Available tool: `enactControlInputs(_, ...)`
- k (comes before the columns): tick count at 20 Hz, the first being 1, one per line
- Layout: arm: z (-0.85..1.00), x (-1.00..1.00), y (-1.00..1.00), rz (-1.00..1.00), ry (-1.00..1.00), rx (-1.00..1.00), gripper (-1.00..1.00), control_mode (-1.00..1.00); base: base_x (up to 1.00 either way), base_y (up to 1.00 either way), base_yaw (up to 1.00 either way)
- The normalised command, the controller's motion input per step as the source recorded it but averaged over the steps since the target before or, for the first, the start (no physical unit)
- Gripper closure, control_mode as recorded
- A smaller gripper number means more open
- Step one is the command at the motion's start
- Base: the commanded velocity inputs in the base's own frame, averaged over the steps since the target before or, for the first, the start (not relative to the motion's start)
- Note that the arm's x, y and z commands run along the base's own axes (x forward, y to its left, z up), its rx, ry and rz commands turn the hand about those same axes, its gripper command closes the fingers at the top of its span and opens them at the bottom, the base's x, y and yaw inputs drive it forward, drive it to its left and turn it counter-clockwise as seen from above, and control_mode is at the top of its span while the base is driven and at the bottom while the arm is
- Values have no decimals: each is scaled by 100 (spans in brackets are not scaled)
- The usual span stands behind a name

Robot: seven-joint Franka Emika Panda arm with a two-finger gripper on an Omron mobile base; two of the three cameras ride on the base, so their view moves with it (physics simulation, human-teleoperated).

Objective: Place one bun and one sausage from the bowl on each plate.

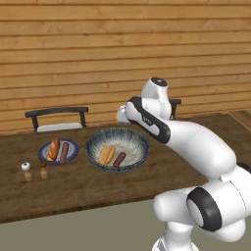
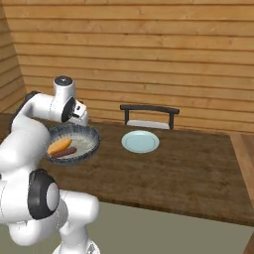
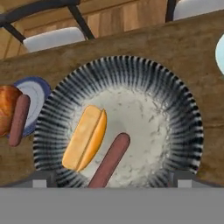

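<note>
The gripper (image 3: 112, 181) hangs above the bowl (image 1: 140, 138), jaws spread wide and holding nothing; in the hand view its two fingertips (image 3: 41, 179) stand at either side of the bowl's near rim. The bowl sits on the wooden table (image 1: 88, 188) and contains one bun (image 3: 85, 138) and one sausage (image 3: 111, 159), lying side by side and close together, the bun to the left of the sausage in the hand view. The blue-rimmed plate (image 1: 72, 146) lies just left of the bowl in the left base view and already carries a second bun (image 1: 54, 148) with a second sausage (image 1: 63, 153) beside it. The teal plate (image 2: 141, 141) lies to the right of the bowl, near a chair (image 2: 149, 115), and is bare. Two small shakers (image 1: 28, 171) stand near the table's front edge, in front of the blue-rimmed plate. Another chair (image 1: 58, 119) stands behind the table at the left, against a wooden plank wall (image 1: 98, 49).
</note>
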Motion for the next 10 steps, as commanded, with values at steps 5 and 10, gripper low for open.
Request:
enactControlInputs(5,-69,8,89,6,16,0,-100,-100,0,0,0)
enactControlInputs(10,-66,6,28,-5,6,-4,-100,-100,0,0,0)
